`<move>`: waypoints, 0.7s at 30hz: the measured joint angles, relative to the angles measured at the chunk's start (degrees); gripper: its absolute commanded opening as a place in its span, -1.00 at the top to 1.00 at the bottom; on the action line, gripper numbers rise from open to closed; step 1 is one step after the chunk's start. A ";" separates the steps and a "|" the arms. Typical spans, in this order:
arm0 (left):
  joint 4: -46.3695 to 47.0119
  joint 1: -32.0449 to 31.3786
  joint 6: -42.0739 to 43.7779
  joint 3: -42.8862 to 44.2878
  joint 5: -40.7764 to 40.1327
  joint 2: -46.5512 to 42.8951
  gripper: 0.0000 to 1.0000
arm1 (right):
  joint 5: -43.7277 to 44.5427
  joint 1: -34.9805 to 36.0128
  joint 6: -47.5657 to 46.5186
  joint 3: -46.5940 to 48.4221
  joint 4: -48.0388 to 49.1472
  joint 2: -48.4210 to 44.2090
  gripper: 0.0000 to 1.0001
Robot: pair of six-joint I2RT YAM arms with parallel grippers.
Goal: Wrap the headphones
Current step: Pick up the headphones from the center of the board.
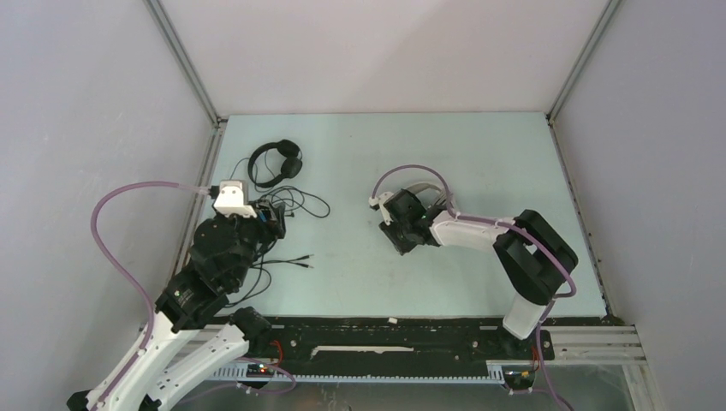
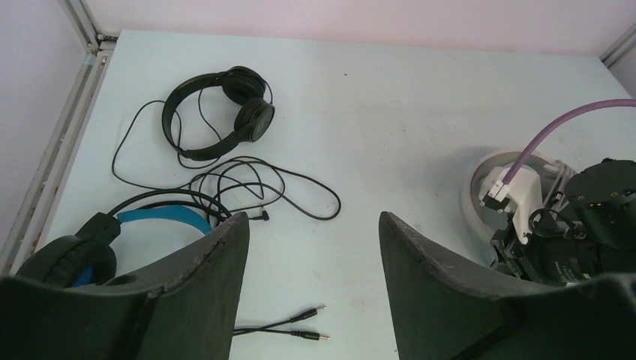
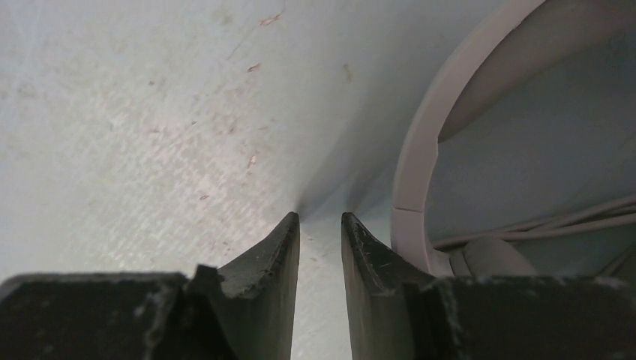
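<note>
Though just beside the right hand (image 3: 320,219), white headset (image 3: 413,180) outside its grasp.

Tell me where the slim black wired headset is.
Top view: the slim black wired headset lies at the pale table's far left, beyond the blue-lined black headset.

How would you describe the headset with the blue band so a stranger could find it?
Look to the table's left edge, just by the open left gripper. There lies the blue-lined headset, nearer the arms than the slim black headset. It alone is bulky, with thick black ear cups and a bright blue lining under its headband.
</note>
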 measured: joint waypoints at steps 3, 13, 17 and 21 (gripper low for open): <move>-0.04 0.00 0.24 0.00 -0.70 0.00 -0.35 | 1.53 -0.63 -1.16 0.55 0.28 0.28 0.42; 0.02 0.00 1.18 0.00 -1.07 0.44 -0.35 | 4.66 -7.21 -2.21 4.35 -1.14 1.86 0.42; 0.07 0.00 1.25 0.00 -1.27 1.07 -0.37 | 4.22 -12.46 -2.01 7.19 -1.99 2.40 0.42; 0.04 0.11 1.25 0.00 -1.40 2.51 -0.38 | 3.52 -18.51 -1.01 9.57 -2.21 3.52 0.40</move>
